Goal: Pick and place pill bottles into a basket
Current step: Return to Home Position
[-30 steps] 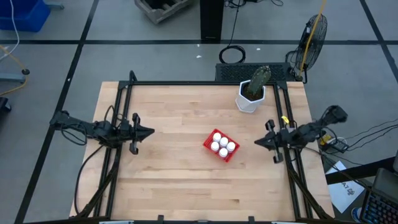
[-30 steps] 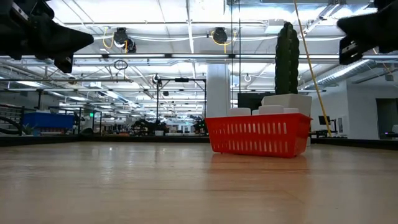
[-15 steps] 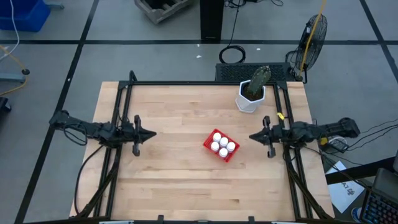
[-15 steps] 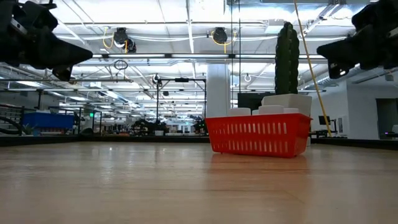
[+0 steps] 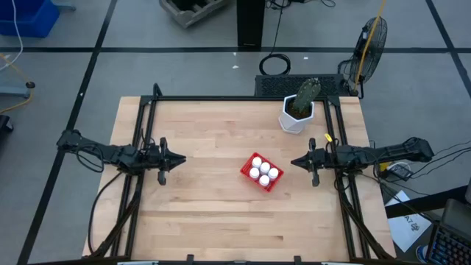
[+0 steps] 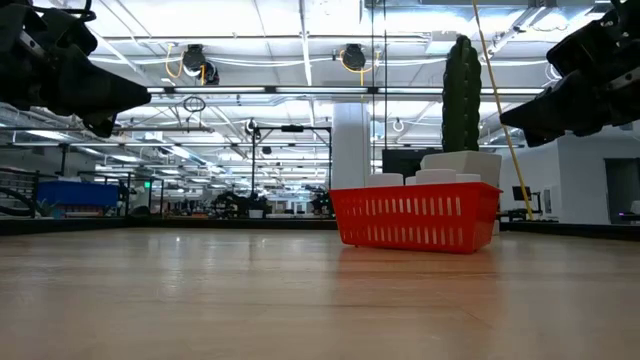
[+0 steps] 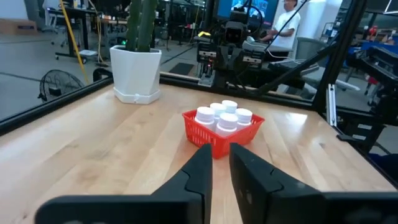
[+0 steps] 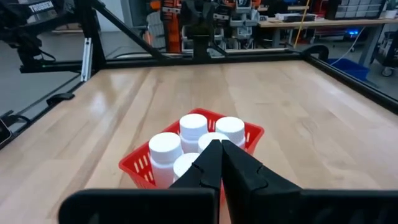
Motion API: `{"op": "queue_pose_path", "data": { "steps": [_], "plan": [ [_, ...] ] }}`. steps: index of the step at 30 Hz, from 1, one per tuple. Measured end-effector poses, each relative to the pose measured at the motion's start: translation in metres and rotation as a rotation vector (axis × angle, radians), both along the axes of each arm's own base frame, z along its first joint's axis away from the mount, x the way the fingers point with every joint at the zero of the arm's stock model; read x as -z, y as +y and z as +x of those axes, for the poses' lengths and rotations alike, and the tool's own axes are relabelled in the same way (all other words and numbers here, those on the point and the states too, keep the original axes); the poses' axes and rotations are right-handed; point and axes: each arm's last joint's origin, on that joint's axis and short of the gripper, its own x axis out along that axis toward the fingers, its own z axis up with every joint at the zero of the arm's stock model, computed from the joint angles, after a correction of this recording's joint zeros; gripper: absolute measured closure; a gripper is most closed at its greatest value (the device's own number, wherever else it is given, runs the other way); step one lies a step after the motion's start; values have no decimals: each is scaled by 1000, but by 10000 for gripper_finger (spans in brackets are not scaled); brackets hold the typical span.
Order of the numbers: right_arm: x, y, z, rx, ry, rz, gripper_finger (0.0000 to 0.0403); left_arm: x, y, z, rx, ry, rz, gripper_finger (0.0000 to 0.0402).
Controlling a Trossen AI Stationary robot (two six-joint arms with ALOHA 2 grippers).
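Pale wooden table [image 5: 206, 132], plank top, dark frame along its edges. I count two things standing directly on it: the red basket [image 6: 415, 220], and a white plant pot [image 5: 291, 123] behind the basket, slightly right, near but apart.

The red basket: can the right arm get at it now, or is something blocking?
Probably yes: only bare table lies between the right gripper and the red basket; the potted cactus stands off that line.
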Motion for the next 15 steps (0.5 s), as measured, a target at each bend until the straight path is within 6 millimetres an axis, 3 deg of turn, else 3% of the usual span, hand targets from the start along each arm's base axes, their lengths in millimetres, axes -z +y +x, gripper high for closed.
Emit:
{"op": "queue_pose_path", "data": {
  "steps": [15],
  "plan": [
    [0, 0, 0, 1, -2, 1, 403, 0, 0, 0, -1, -1, -2, 327]
  ]
}}
